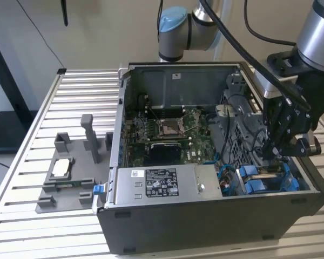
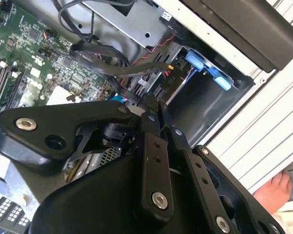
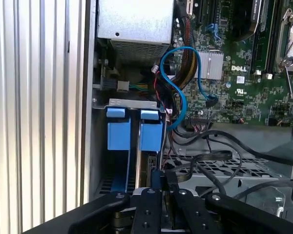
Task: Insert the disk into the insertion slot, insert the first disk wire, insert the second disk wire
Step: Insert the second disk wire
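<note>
The black pincer [image 3: 158, 178] is nearest to the camera, its fingers clenched on a black wire plug [image 2: 150, 103] inside the computer case [image 1: 216, 221]. Just ahead of its tips the insertion slot [image 3: 136, 131] with blue tabs holds the disk [image 1: 270, 181]; further out lies the green motherboard [image 3: 244, 63].

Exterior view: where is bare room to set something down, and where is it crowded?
Free: slatted table in front of the grey fixture, and behind it, beside the computer case. Crowded: the case's drive corner, with blue tabs, cables and the gripper.
</note>
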